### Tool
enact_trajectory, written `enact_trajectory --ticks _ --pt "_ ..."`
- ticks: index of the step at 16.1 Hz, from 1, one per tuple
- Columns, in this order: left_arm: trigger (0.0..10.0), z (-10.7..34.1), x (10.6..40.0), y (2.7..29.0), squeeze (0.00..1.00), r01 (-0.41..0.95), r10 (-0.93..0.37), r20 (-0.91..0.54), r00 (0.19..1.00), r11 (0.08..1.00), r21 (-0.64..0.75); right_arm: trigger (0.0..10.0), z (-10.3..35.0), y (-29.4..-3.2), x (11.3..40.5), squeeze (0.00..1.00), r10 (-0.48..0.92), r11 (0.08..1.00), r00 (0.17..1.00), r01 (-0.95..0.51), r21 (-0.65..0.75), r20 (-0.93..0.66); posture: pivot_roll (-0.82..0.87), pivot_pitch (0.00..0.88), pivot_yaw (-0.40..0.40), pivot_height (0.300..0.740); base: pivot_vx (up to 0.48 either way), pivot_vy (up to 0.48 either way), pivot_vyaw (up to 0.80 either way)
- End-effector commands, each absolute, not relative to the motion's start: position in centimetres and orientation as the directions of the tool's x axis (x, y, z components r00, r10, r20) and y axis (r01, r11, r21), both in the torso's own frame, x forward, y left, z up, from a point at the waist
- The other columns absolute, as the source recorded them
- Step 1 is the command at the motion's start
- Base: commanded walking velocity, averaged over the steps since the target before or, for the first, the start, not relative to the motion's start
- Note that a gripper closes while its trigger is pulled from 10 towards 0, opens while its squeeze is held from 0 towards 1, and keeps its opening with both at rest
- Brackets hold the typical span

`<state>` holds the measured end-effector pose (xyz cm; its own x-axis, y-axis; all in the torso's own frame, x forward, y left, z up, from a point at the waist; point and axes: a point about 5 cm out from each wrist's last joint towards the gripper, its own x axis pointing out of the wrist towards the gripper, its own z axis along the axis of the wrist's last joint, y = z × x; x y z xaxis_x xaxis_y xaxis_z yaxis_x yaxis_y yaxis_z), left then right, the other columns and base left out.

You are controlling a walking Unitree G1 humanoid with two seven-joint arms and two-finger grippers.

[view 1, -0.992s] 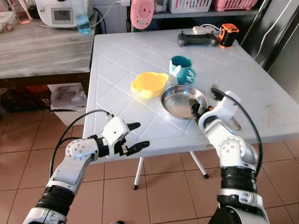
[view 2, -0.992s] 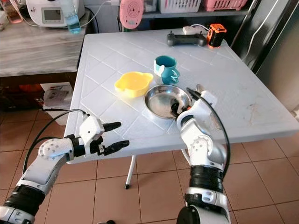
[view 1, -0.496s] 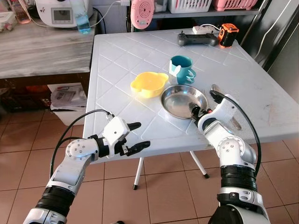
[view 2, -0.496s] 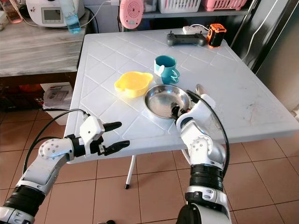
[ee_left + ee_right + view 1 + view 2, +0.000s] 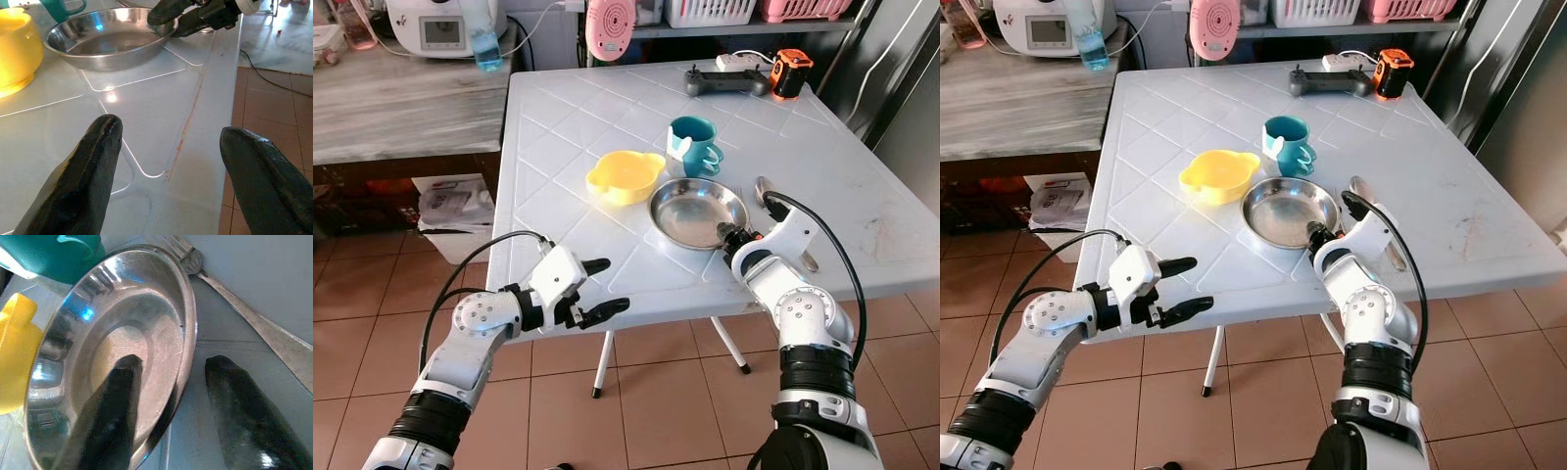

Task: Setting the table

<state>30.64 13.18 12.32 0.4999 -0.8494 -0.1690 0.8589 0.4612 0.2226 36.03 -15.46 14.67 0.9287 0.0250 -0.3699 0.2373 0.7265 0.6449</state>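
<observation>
A steel plate [image 5: 698, 211] lies near the front of the white table [image 5: 558, 127], with a yellow bowl [image 5: 626, 176] to its left and a teal mug [image 5: 693, 144] behind it. A spoon [image 5: 770, 194] and a fork [image 5: 183, 247] lie just right of the plate. My right gripper [image 5: 729, 238] is open at the plate's near right rim; in the right wrist view one finger [image 5: 110, 416] is inside the plate [image 5: 122, 333] and the other outside. My left gripper [image 5: 597, 289] hovers open and holds nothing at the table's front left edge.
A black controller [image 5: 726, 82] and an orange device [image 5: 791, 72] sit at the table's far edge. A wooden counter [image 5: 401, 108] with a blue bottle [image 5: 489, 44] stands to the left. Tiled floor lies below the table's front edge.
My right gripper has come down slightly at the plate's near right rim. The plate and my left arm have stayed put.
</observation>
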Motion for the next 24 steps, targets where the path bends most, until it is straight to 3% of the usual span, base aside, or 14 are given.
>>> enact_trajectory --ticks 1,2,3,5,6,7,8,10,11,12,13,17,24 --pt "10.0 12.2 30.4 13.0 0.00 0.867 -0.855 -0.183 0.485 0.444 0.224 0.0 14.7 -15.3 36.2 0.00 0.047 0.739 0.921 0.229 0.634 -0.387 0.11 0.145 -0.018 0.740 0.000 0.000 0.00" --pt "10.0 12.2 30.4 13.0 0.00 0.868 -0.856 -0.183 0.484 0.443 0.224 1.0 14.6 -15.4 36.3 0.00 0.052 0.757 0.915 0.226 0.613 -0.401 0.11 0.144 -0.020 0.740 0.000 0.000 0.00" --pt "10.0 12.2 30.4 13.0 0.00 0.868 -0.856 -0.183 0.484 0.443 0.223 1.1 14.6 -15.4 36.3 0.00 0.051 0.770 0.911 0.226 0.597 -0.409 0.11 0.144 -0.020 0.740 0.000 0.000 0.00" --pt "10.0 12.2 30.3 12.9 0.00 0.870 -0.857 -0.184 0.481 0.440 0.222 0.0 14.4 -15.8 36.4 0.00 0.053 0.808 0.902 0.215 0.549 -0.430 0.11 0.144 -0.023 0.740 0.000 0.000 0.00" --pt "10.0 12.2 30.3 12.9 0.00 0.870 -0.857 -0.184 0.480 0.440 0.222 0.0 14.5 -15.9 36.5 0.00 0.051 0.811 0.902 0.213 0.544 -0.429 0.11 0.145 -0.023 0.740 0.000 0.000 0.00" --pt "10.0 12.1 30.2 12.8 0.00 0.871 -0.858 -0.185 0.480 0.440 0.221 1.8 14.6 -16.0 36.6 0.00 0.053 0.821 0.904 0.203 0.533 -0.425 0.11 0.145 -0.025 0.740 0.000 0.000 0.00" --pt "10.0 12.1 30.2 12.8 0.00 0.871 -0.858 -0.185 0.480 0.440 0.220 6.8 14.6 -16.0 36.6 0.00 0.055 0.826 0.904 0.197 0.528 -0.423 0.11 0.145 -0.025 0.740 0.000 0.000 0.00" --pt "10.0 12.0 30.2 12.8 0.00 0.871 -0.858 -0.187 0.479 0.439 0.219 7.3 14.8 -16.0 36.7 0.00 0.062 0.845 0.907 0.175 0.506 -0.417 0.11 0.145 -0.025 0.740 0.000 0.000 0.00" --pt "10.0 12.0 30.1 12.8 0.00 0.872 -0.858 -0.187 0.479 0.439 0.219 8.9 14.8 -16.1 36.8 0.00 0.060 0.855 0.908 0.168 0.491 -0.416 0.11 0.145 -0.025 0.740 0.000 0.000 0.00" --pt "10.0 12.1 30.2 12.8 0.00 0.871 -0.857 -0.188 0.479 0.439 0.220 2.9 14.8 -16.1 36.8 0.00 0.059 0.864 0.908 0.162 0.477 -0.415 0.11 0.146 -0.025 0.740 0.000 0.000 0.00" --pt "10.0 12.1 30.2 12.9 0.00 0.871 -0.857 -0.188 0.480 0.439 0.222 0.0 14.8 -16.3 36.8 0.00 0.055 0.871 0.910 0.158 0.466 -0.412 0.11 0.146 -0.023 0.740 0.000 0.000 0.00" --pt "10.0 12.1 30.2 12.7 0.00 0.872 -0.858 -0.187 0.478 0.437 0.222 0.0 15.4 -16.5 36.7 0.00 0.068 0.890 0.919 0.120 0.440 -0.388 0.11 0.142 -0.021 0.740 0.000 0.000 0.00" --pt "10.0 12.1 30.3 12.5 0.00 0.872 -0.859 -0.188 0.477 0.436 0.222 0.0 15.1 -16.7 34.3 0.00 0.230 0.925 0.896 -0.079 0.371 -0.381 0.11 0.139 -0.015 0.740 0.000 0.000 0.00"
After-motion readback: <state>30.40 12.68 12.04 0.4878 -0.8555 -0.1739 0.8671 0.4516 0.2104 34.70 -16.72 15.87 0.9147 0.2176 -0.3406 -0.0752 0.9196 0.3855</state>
